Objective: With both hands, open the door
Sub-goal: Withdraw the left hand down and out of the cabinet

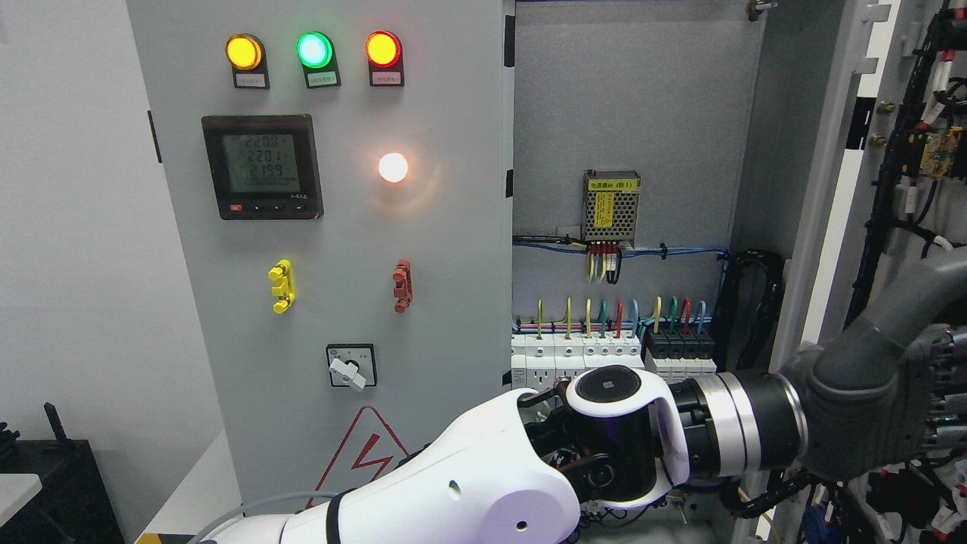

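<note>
Reaching across from lower left, my left hand (869, 412) presses the right door (820, 189), swung open at far right; fingers hidden, grip unknown. Judging it stiff, heavy sheet metal on hinges: push the bare edge, avoiding wiring (903, 151).

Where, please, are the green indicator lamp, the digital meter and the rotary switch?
green indicator lamp (314, 50), head view, lens centre
digital meter (261, 165), head view, screen
rotary switch (348, 371), head view, white knob
</note>
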Motion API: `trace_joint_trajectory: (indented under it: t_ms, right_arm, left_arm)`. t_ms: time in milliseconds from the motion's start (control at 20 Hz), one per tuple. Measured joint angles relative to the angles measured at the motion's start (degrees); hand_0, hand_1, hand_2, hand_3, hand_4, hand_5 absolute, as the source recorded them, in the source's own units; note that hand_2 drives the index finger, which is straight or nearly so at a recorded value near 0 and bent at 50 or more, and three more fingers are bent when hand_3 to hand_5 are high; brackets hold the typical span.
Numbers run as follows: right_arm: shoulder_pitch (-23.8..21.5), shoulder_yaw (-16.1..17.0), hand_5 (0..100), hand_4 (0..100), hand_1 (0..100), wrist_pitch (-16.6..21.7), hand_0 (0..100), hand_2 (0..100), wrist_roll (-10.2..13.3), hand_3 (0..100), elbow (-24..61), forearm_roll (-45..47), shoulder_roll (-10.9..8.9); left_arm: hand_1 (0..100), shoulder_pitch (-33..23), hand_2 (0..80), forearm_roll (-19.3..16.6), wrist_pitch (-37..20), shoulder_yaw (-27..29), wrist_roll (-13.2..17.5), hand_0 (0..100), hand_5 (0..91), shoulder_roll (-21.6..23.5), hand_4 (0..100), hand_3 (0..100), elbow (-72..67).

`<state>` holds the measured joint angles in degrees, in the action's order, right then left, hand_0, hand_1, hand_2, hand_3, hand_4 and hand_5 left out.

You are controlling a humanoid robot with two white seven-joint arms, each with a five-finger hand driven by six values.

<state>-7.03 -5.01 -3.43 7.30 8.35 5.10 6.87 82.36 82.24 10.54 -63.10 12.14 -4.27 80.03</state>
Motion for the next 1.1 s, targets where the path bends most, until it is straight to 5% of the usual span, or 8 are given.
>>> trace_joint_trajectory:
  t_ms: [651,1102]
  right_arm:
    - [0.0,0.0,0,0,0,0.0,0,0,0.0,0,0.0,0.0,0.0]
    - [0.0,0.0,0,0,0,0.0,0,0,0.0,0,0.0,0.0,0.01]
  left_arm:
    - [0,0.0,0.0,-0.2,-1.6,-3.5,-0.1,0,0.0,-0.4,4,0,1.1]
    - [0,-0.6,0.0,-0.6,6.0,-0.7,0.3,0,0.0,0.5,4,0,-0.4]
